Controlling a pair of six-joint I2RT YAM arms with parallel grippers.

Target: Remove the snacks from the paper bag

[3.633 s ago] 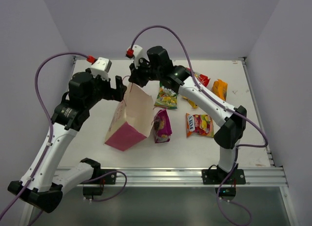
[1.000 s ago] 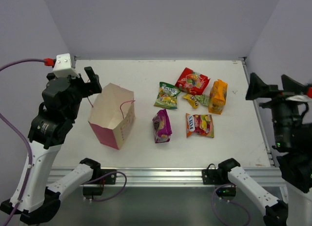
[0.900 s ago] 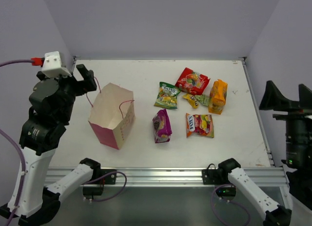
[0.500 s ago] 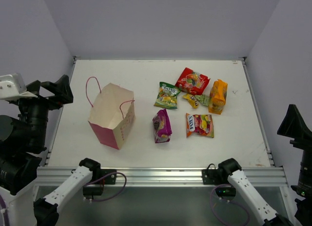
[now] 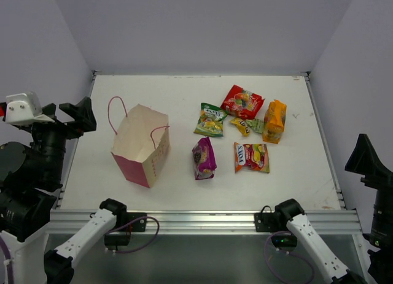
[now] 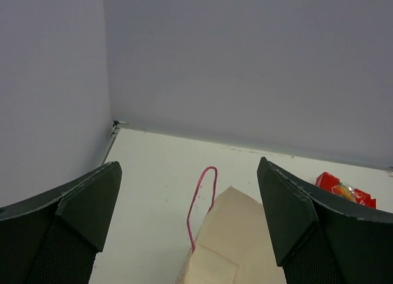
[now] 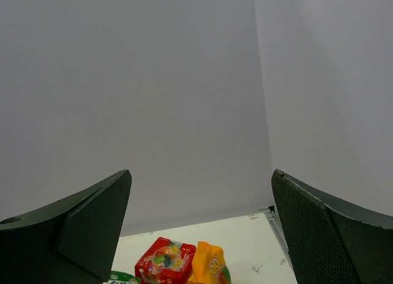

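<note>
My left jaws stand wide and hold nothing, raised off the left edge of the bench (image 5: 153, 91). In my left wrist view the bag (image 5: 142, 146) sits low between the two fingers (image 6: 73, 222), its right side reaching behind the right one, with its pink handle (image 6: 199, 201) arching up. My right jaws are just as wide and empty, out past the bench's right edge, far from everything. The bag stands on the bench's left half, mouth open upward. The snacks (image 5: 236, 130) lie outside it, to its right: a purple packet (image 5: 204, 158) nearest, a green packet (image 5: 210, 120) behind that, a red-yellow packet (image 5: 251, 157) further right, and a red packet (image 5: 242, 102) and an orange packet (image 5: 274, 121) toward the far right, with two tiny packs (image 5: 240, 126) between them. My right wrist view catches mainly the red and orange ones, low between the fingers.
</note>
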